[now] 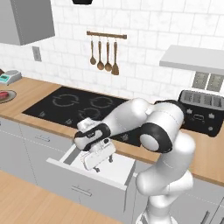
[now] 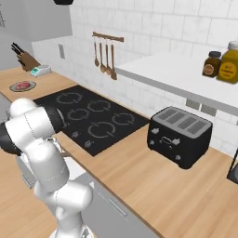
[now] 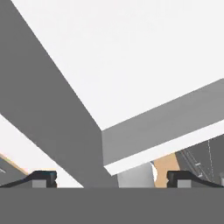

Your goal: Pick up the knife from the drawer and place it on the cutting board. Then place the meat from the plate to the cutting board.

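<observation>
Your gripper (image 1: 99, 162) hangs over the open drawer (image 1: 118, 169), pointing down into its white interior, jaws spread wide with nothing between them. In the hand view the tips (image 3: 43, 178) stand far apart at a corner of the drawer (image 3: 131, 74).

No knife is visible on the bare white floor, so its direction from the gripper and its long axis cannot be told. Expect it under or behind the hand.

Plate (image 1: 5, 96) with meat (image 1: 2, 95) sits at the far left of the desk (image 1: 26, 94), well apart from the drawer.
</observation>
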